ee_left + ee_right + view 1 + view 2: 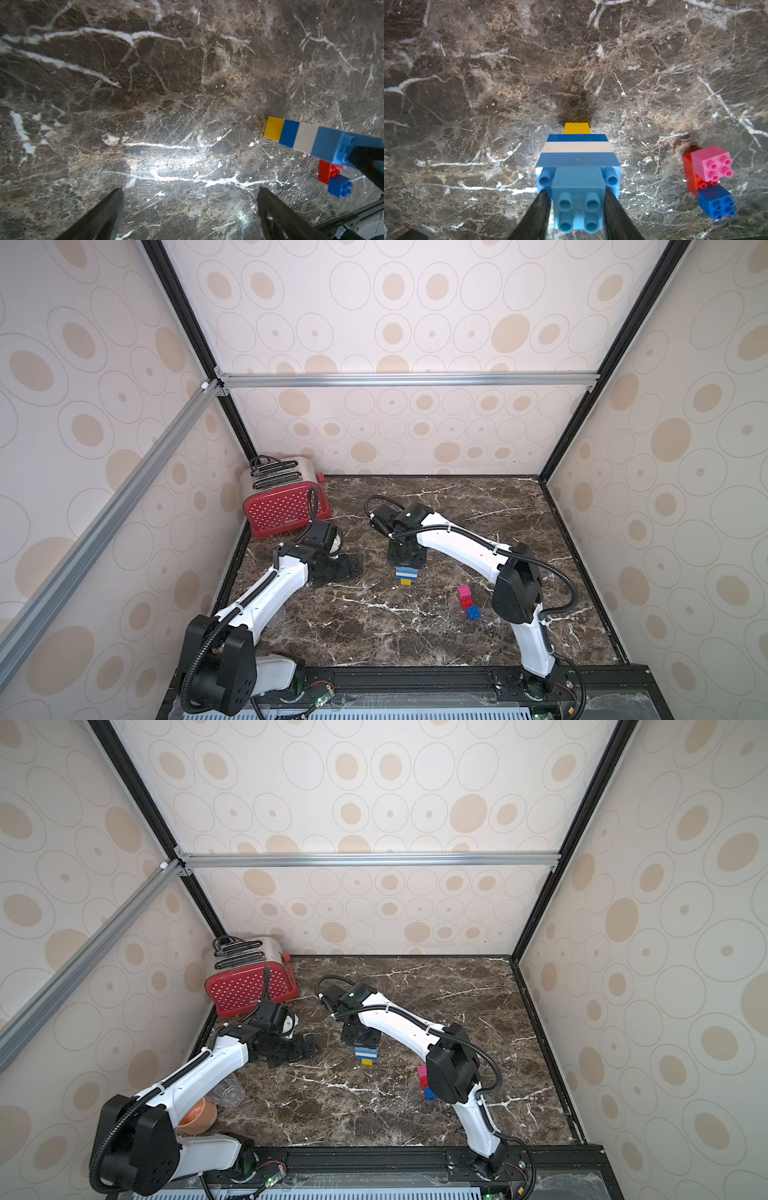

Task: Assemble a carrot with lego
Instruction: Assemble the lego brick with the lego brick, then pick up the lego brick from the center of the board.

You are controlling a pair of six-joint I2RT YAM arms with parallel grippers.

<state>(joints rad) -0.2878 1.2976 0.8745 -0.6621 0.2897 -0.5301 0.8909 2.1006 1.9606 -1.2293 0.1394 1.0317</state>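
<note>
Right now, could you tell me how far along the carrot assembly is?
Done: the yellow, blue, white and light blue stack stands upright. In hand: the right gripper flanks the small light blue brick on top; grip or release, I cannot tell. To do: the red brick, pink brick and blue brick sit in a separate cluster, not yet joined. The left gripper hangs open and empty.

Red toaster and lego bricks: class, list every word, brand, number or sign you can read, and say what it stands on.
Red polka-dot metal toaster: small pale brand mark low on its red side, too blurred to read.
Stack of yellow, blue, white and light blue plastic bricks: no lettering visible.
Cluster of red, pink and blue plastic bricks: no lettering visible.
</note>
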